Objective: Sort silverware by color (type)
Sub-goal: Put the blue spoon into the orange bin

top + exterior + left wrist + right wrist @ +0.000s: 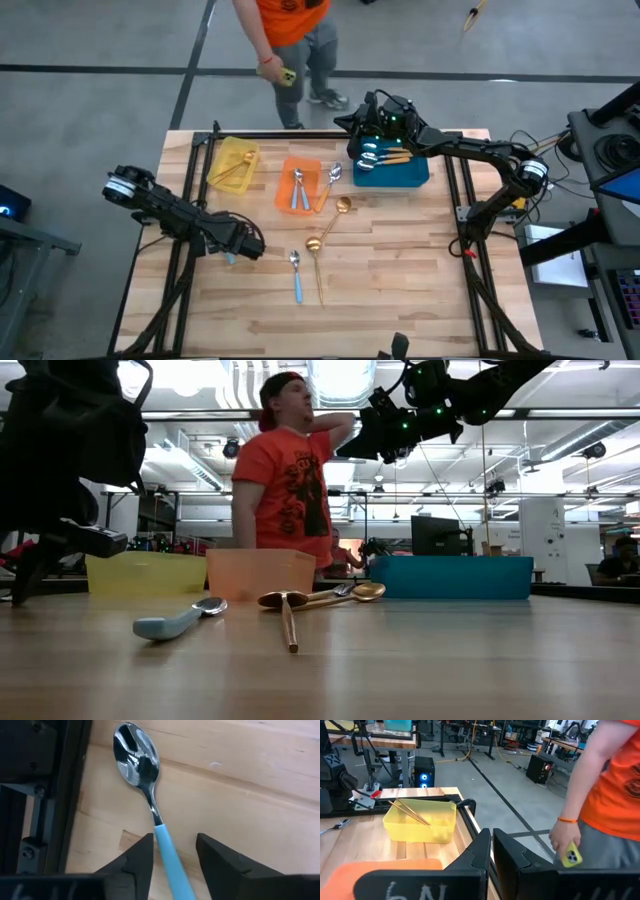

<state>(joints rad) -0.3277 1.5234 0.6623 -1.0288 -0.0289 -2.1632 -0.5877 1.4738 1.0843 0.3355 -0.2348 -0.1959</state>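
Pale wooden table (400, 270) seen from above, with three plastic bins along the upper middle of the frame: a yellow bin (233, 163) holding thin gold pieces, an orange bin (299, 186) holding two blue-handled spoons, and a blue bin (392, 166) holding what look like orange-handled spoons, though that view is small. At lower left, the left gripper (172, 851) hangs low over a blue-handled spoon (150, 802), its fingers apart on either side of the handle, not yet gripping. At upper right, the right gripper (491, 851) waits above the blue bin, fingers pressed together and empty. Two gold spoons (328, 228) and another blue-handled spoon (296, 274) lie loose mid-table. The step in hand appears to be picking up the straddled spoon; next the fingers must pinch the handle, then lift.
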